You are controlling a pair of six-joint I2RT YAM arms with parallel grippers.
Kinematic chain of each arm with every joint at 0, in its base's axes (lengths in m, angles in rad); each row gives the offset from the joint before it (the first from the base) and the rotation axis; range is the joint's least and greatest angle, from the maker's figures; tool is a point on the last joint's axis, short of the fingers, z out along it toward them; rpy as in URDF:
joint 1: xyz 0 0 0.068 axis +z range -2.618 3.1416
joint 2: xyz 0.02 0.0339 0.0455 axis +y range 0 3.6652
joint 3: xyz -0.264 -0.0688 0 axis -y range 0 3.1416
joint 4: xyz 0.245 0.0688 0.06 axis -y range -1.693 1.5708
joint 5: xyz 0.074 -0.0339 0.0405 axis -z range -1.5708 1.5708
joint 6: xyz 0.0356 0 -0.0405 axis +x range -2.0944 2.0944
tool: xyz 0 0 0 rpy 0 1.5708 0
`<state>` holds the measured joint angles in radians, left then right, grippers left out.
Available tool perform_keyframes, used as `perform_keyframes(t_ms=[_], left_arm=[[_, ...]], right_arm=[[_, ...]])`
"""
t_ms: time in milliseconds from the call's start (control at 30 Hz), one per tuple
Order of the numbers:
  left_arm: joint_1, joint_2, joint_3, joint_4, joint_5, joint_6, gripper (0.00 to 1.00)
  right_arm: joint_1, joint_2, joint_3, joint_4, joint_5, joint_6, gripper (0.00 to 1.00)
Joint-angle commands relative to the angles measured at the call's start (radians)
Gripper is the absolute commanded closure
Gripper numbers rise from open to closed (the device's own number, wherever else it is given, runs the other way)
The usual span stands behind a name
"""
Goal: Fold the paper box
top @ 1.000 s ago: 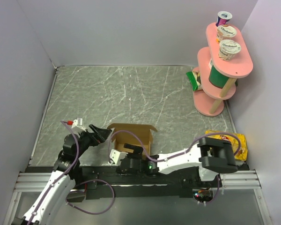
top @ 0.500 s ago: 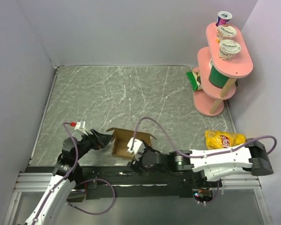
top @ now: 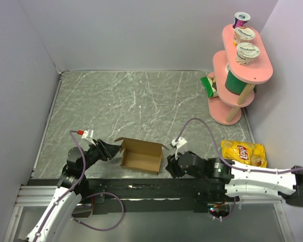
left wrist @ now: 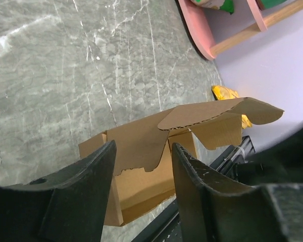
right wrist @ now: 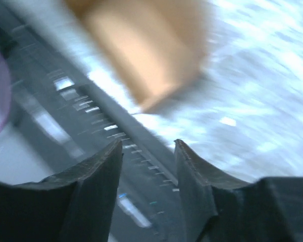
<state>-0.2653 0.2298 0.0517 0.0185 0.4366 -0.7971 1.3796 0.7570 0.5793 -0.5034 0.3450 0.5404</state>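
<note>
The paper box [top: 140,155] is plain brown cardboard, lying open-topped near the table's front edge with flaps standing at both ends. My left gripper [top: 112,149] sits just left of its left end, open, with nothing between the fingers. The left wrist view looks through the gap of that gripper [left wrist: 143,146] at the box [left wrist: 141,151] and its raised, curved flap [left wrist: 217,113]. My right gripper [top: 169,165] hovers just off the box's right end, open and empty. The right wrist view is blurred: the right gripper [right wrist: 148,143] is over the front rail, with the box [right wrist: 141,50] beyond it.
A pink three-tier stand [top: 237,85] with yogurt cups and a green can stands at the back right. A yellow chip bag [top: 244,153] lies just beyond my right arm. The black rail [top: 141,189] runs along the table's front edge, close in front of the box.
My right arm has swung from over the box out to its right side. The box has shifted slightly toward the front edge. Both grippers' jaws have narrowed.
</note>
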Motion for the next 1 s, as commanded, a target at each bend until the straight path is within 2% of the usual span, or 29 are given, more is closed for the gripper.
perform_keyframes(t_ms=[0, 200, 433, 700, 967], left_arm=[[-0.003, 0.037, -0.018, 0.070, 0.034, 0.024, 0.47], [-0.005, 0.049, -0.013, 0.084, 0.033, 0.032, 0.50], [-0.005, 0.072, -0.012, 0.106, 0.045, 0.035, 0.54], [-0.011, 0.114, -0.006, 0.141, 0.051, 0.041, 0.58], [-0.034, 0.154, 0.019, 0.150, -0.002, 0.061, 0.59]], right_arm=[[-0.184, 0.018, -0.030, -0.073, -0.040, 0.076, 0.52], [-0.261, 0.057, -0.025, -0.035, 0.026, 0.101, 0.54], [-0.263, 0.146, -0.087, 0.267, 0.137, 0.073, 0.56], [-0.257, 0.229, -0.049, 0.394, 0.173, 0.017, 0.58], [-0.220, 0.278, -0.075, 0.497, 0.196, 0.039, 0.58]])
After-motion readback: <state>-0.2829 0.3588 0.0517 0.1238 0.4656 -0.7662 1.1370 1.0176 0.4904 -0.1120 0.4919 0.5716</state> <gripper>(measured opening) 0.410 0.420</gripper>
